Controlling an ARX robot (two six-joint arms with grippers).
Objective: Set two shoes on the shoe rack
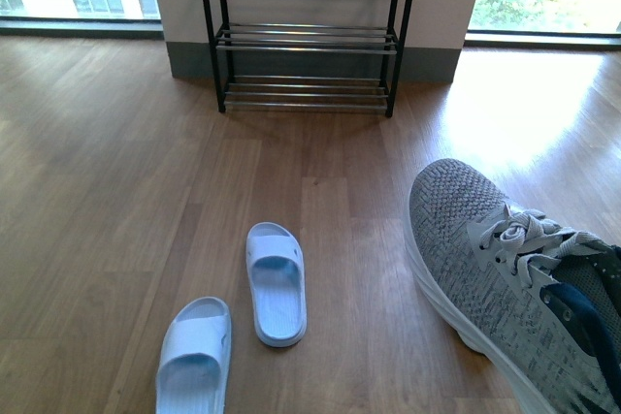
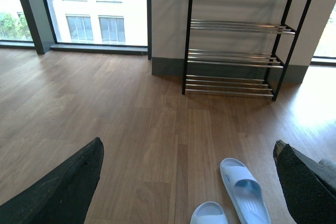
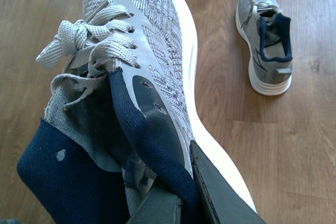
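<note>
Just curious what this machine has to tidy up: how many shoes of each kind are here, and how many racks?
Grey sneakers: 2
Pale blue slides: 2
Shoe rack: 1
Total: 5

Mostly greys and blues here
sneaker [image 1: 505,278] is speckled grey knit, white sole, navy lining, pale grey laces; sandals [image 1: 276,281] pale blue; rack [image 1: 309,46] black frame, chrome bars; floor [image 1: 116,191] warm brown woodgrain

Bright window daylight, floor [image 1: 291,172] glare.
</note>
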